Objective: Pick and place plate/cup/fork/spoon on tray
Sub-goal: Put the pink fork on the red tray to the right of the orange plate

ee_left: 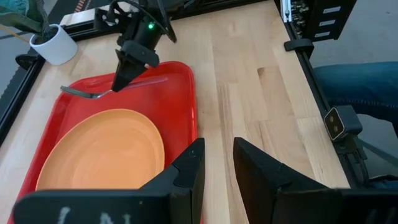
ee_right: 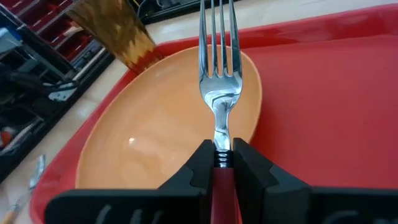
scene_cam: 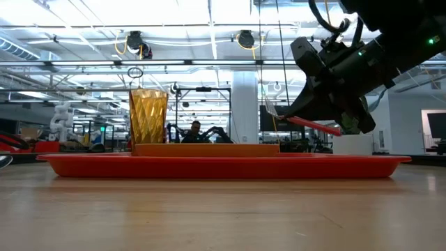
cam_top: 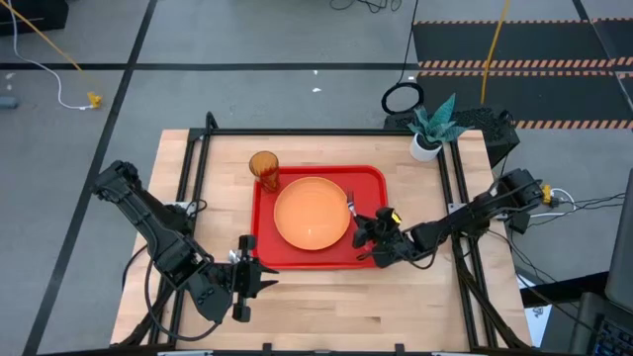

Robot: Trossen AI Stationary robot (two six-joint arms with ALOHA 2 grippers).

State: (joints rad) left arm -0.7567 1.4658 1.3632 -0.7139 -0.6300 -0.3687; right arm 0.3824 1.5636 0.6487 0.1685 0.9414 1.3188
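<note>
Right tool (ee_right: 219, 163) clamping fork (ee_right: 217, 74) by pinkish-red handle — tines projecting past fingertips, hanging over plate (cam_top: 312, 213) edge above tray (cam_top: 371, 178). Cup (cam_top: 263, 166) standing at tray corner. Left tool (ee_left: 214, 165) idling over counter (cam_top: 326, 307) — fingers parted, gripping nothing.

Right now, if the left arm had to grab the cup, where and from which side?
Grip the cup around its upper wall, coming from its outer side, away from the plate. It stands upright at the tray corner, tall and narrow, with the plate close beside it. The left gripper is open.
</note>
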